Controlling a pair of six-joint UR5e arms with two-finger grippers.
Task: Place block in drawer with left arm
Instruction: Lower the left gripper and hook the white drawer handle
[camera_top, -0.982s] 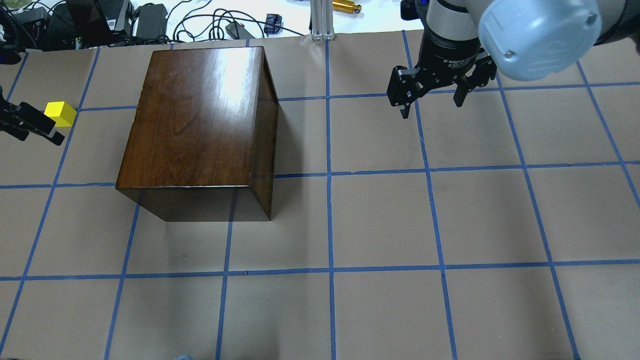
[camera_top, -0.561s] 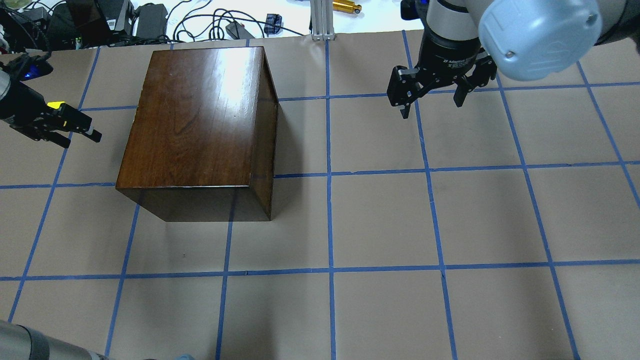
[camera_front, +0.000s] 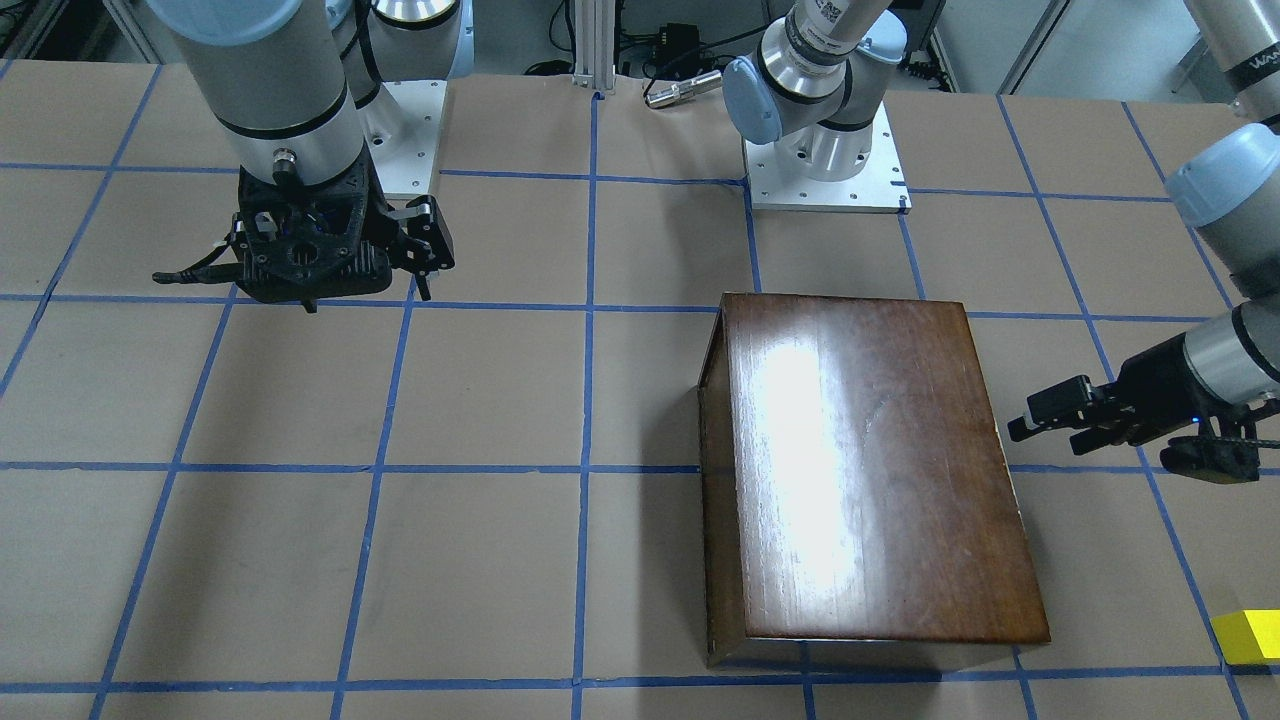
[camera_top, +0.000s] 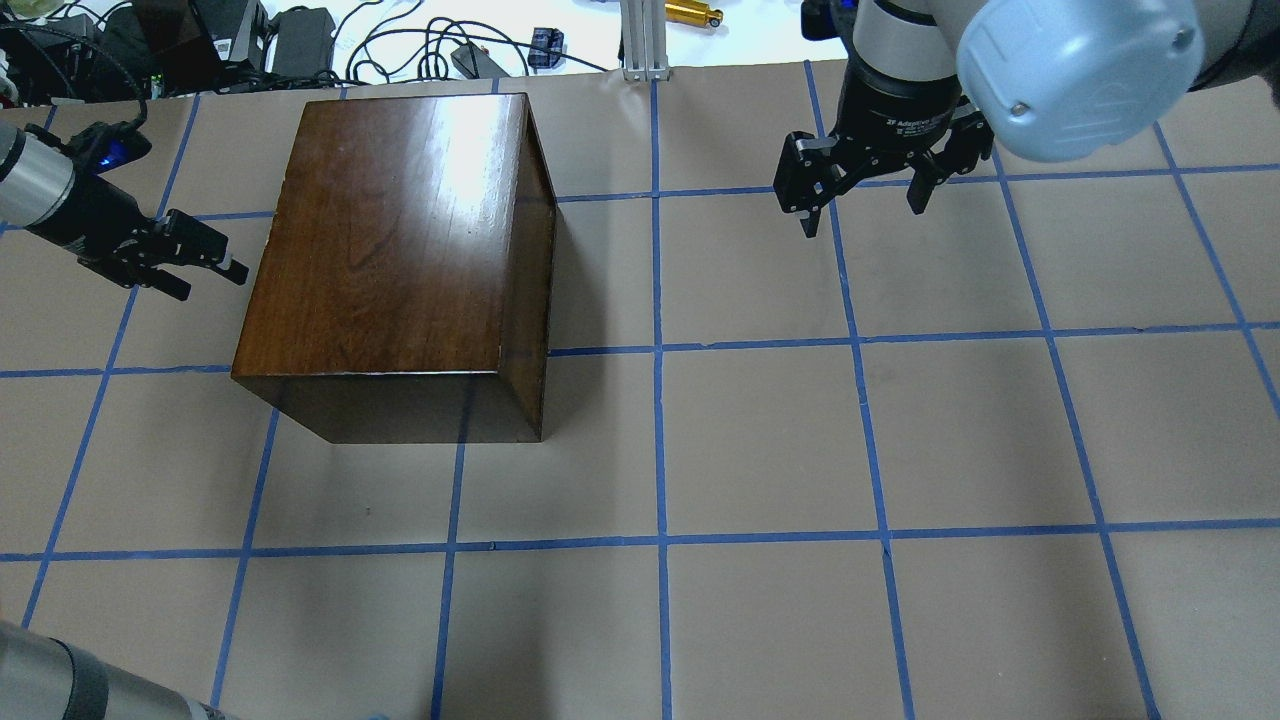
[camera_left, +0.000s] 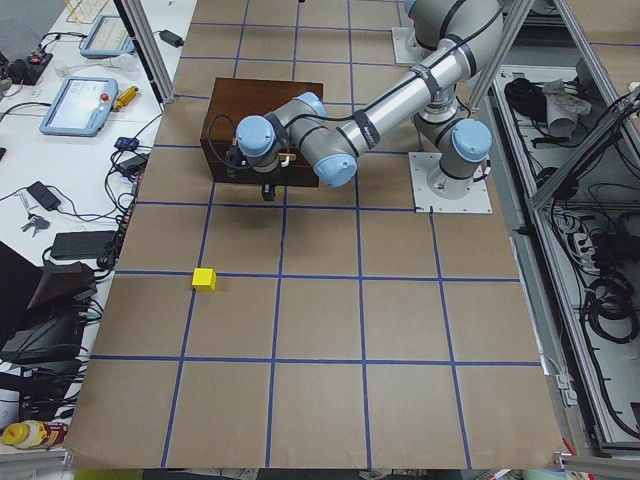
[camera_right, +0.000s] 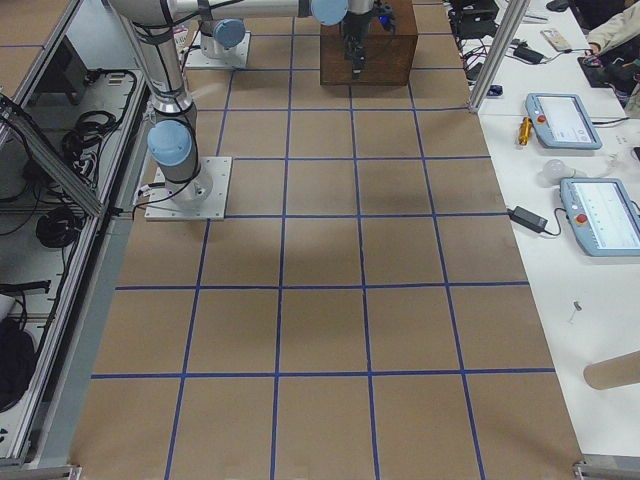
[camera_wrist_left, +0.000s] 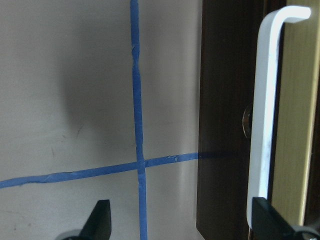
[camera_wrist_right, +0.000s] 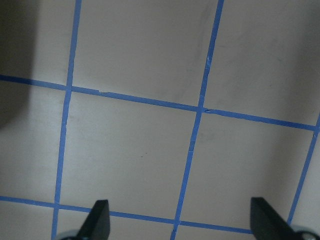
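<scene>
The left arm (camera_front: 1225, 355) and right arm (camera_front: 270, 90) are silver, with pale-blue joint caps (camera_top: 1075, 70).

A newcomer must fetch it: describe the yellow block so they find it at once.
Find the dark-brown wooden box on the paper-covered table. Beyond the left gripper at its side, by a blue tape crossing, lies the block: small, bright yellow, the only yellow thing on the paper.

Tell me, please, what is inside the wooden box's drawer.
Its inside is hidden: the drawer is shut, showing only its light-wood front and white handle. The yellow block lies on the table, outside it.
</scene>
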